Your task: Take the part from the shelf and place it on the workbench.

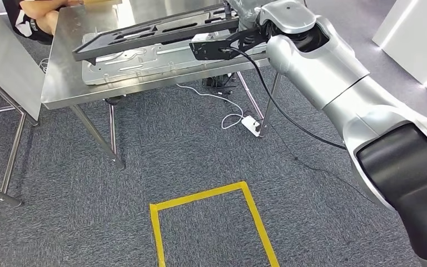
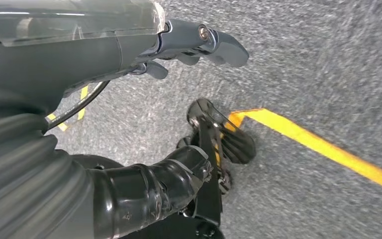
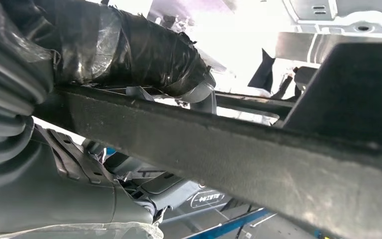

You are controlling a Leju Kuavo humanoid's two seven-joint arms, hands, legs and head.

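Observation:
The part, a long black flat frame (image 1: 144, 33), is tilted above the steel workbench (image 1: 66, 67), its far left end down near the top. My right hand (image 1: 243, 25) grips its right end, mostly hidden behind my own wrist. In the right wrist view my right hand (image 3: 144, 55) wraps its taped thumb over the black frame's (image 3: 229, 149) bar. Under the frame on the bench lies a silver pressed-metal panel (image 1: 144, 62). My left hand (image 2: 129, 50) hangs over the grey carpet, fingers apart and holding nothing.
A person (image 1: 33, 16) sits at the bench's far left corner. A second steel table (image 1: 0, 55) stands at the left. A white power strip (image 1: 251, 125) and cable lie by the bench legs. Yellow tape (image 1: 211, 222) marks a square on the carpet.

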